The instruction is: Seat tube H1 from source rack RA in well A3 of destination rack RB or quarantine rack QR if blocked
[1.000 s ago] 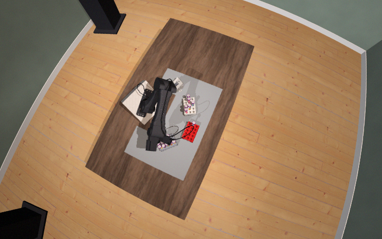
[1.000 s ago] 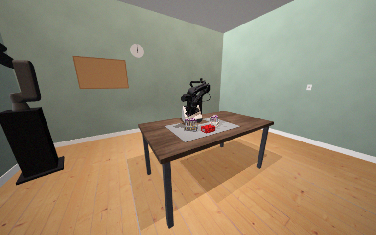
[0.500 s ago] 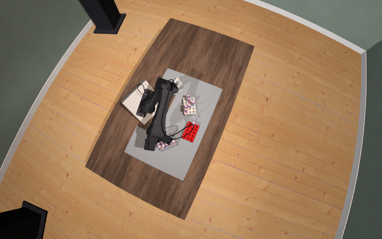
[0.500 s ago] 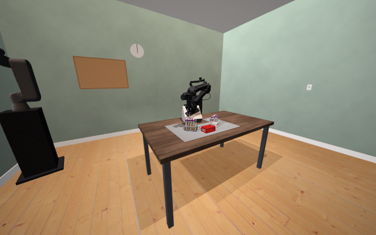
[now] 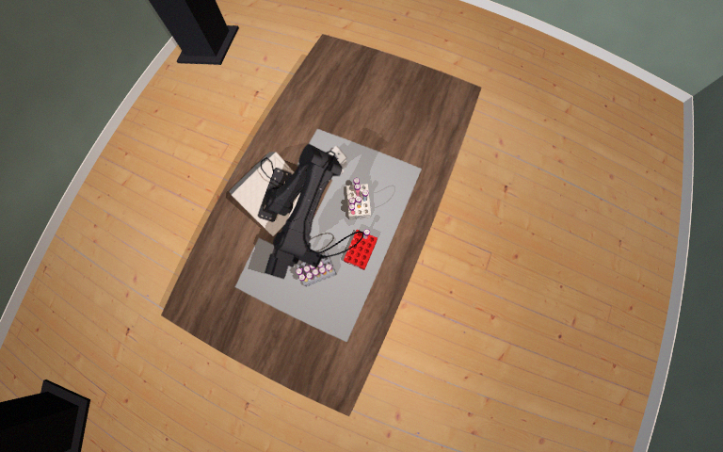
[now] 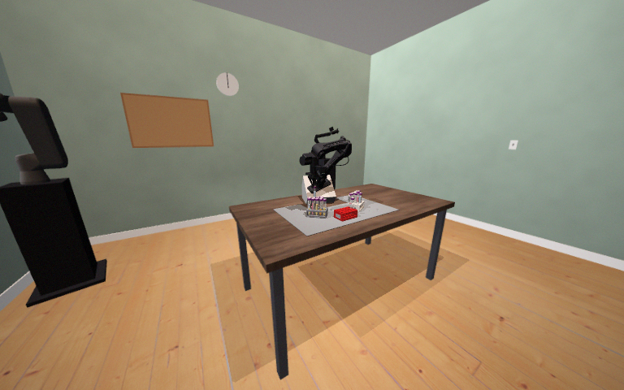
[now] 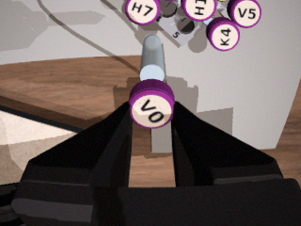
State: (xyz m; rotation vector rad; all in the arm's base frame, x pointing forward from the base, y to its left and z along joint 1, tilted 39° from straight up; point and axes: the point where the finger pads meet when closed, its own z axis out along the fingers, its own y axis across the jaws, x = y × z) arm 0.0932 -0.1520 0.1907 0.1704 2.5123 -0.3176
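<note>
Beside and above the grey rack RA point(image 5: 320, 280) point(image 6: 314, 210) point(image 7: 182, 40), the claw point(image 6: 314, 188) point(image 7: 151, 111) is closed on a clear tube with a purple-rimmed white cap marked V0 point(image 6: 314, 192) point(image 7: 151, 107), gripped at its cap so that the glass hangs free below. H1, the purple-rimmed white cap marked H1 point(image 7: 199, 6), remains among RA's tubes at the far edge of the wrist view (only partly in frame). V0 is not the tube to deliver; I judge that it is lifted out to give the fingers room around H1, since the neighbouring caps crowd closely. It probably needs a spare well for the meantime, then its own well again.

Towards the right on the tabletop point(image 5: 399, 84) point(image 6: 392, 195), the white rack RB point(image 5: 359, 215) point(image 6: 357, 205) awaits H1, while the red rack QR point(image 5: 354, 255) point(image 6: 345, 213) offers the fallback if A3 proves blocked. Carrying V0 high should keep its hanging end off the other caps.
</note>
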